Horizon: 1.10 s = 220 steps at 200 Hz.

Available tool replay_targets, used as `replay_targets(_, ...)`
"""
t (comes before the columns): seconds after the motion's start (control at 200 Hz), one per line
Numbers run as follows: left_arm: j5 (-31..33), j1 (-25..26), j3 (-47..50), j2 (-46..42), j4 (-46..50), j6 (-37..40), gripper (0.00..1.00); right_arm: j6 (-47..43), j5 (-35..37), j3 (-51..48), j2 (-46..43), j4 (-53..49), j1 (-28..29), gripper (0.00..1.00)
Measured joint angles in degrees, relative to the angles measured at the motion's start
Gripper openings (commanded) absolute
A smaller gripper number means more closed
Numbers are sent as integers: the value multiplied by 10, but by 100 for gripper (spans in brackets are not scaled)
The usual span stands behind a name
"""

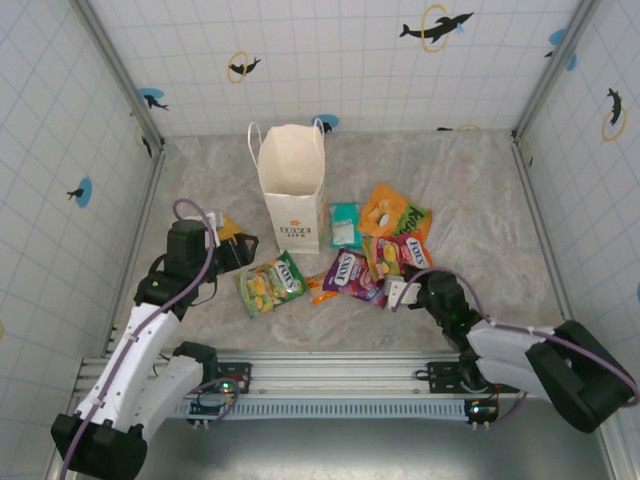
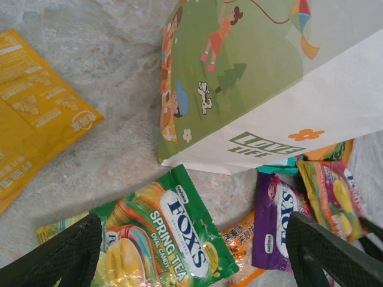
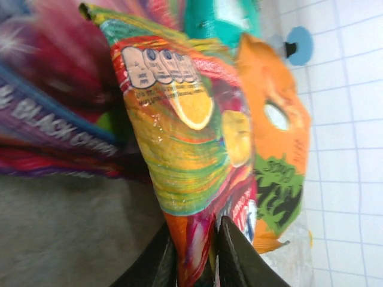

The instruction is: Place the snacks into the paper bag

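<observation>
The white paper bag (image 1: 291,186) stands upright at the back of the table, its printed side (image 2: 269,78) close in the left wrist view. Snack packets lie in front of it: green (image 1: 270,283), purple (image 1: 350,272), teal (image 1: 345,225), orange (image 1: 392,212) and a yellow one (image 1: 228,232). My left gripper (image 1: 243,252) is open, its fingers (image 2: 60,257) spread wide above the green packet (image 2: 173,233). My right gripper (image 1: 405,288) is shut on the near edge of the red-and-yellow packet (image 3: 185,137), which lifts off the table beside the orange packet (image 3: 275,149).
A small orange wrapper (image 2: 239,239) lies between the green and purple (image 2: 278,221) packets. The yellow packet (image 2: 36,119) lies left of the bag. Tiled walls (image 1: 340,60) enclose the table on three sides. Bare marble (image 1: 480,190) shows at the right.
</observation>
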State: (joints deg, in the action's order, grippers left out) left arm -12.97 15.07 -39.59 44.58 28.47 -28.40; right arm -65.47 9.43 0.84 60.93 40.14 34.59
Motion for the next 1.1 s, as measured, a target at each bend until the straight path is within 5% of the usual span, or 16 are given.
replay_targets(0.415, -39, 0, -14, 15, -20, 119, 81, 118, -128, 87, -115, -163, -50, 0)
replay_targets(1.101, -11, 0, -262, 183, -33, 49, 80, 507, -193, 414, -37, -326, -64, 0)
